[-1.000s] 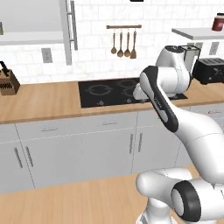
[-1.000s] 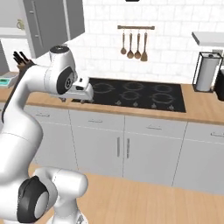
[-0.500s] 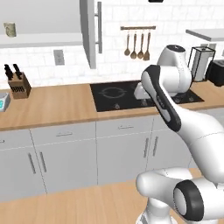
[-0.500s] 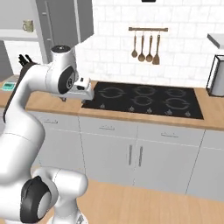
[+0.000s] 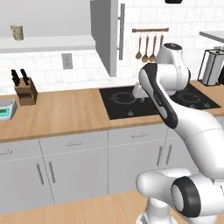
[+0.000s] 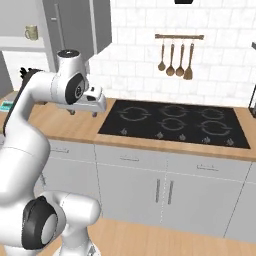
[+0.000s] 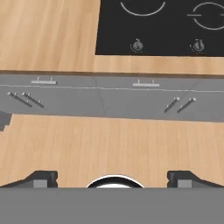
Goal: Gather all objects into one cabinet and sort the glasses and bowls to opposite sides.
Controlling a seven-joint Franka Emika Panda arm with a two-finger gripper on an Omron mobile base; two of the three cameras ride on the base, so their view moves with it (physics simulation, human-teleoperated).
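Observation:
A beige speckled glass [image 5: 16, 32] stands alone on the thick white floor slab of the open wall cabinet [image 5: 52, 43] at the upper left; the right base view shows this glass [image 6: 31, 32] on the cabinet [image 6: 17, 43] too. My gripper [image 5: 139, 92] hangs over the floor in front of the counter, well below and to the right of the cabinet. It [image 6: 83, 112] points down. In the hand view the gripper [image 7: 113, 179] is open with nothing between its fingertips [image 7: 43, 178], above the lower cupboard fronts and the floor. The bowls are out of view.
A grey cabinet door [image 5: 107, 35] stands open, jutting out between cabinet and arm. A black hob [image 6: 172, 122] lies in the counter. A knife block [image 5: 25, 91] and a scale [image 5: 6, 109] stand at the left. Wooden utensils [image 5: 147, 43] hang on the wall.
The whole picture has slid to the right, so the camera has moved left along the counter. The cabinet and knife block came further into view. The arm keeps its pose, gripper still open.

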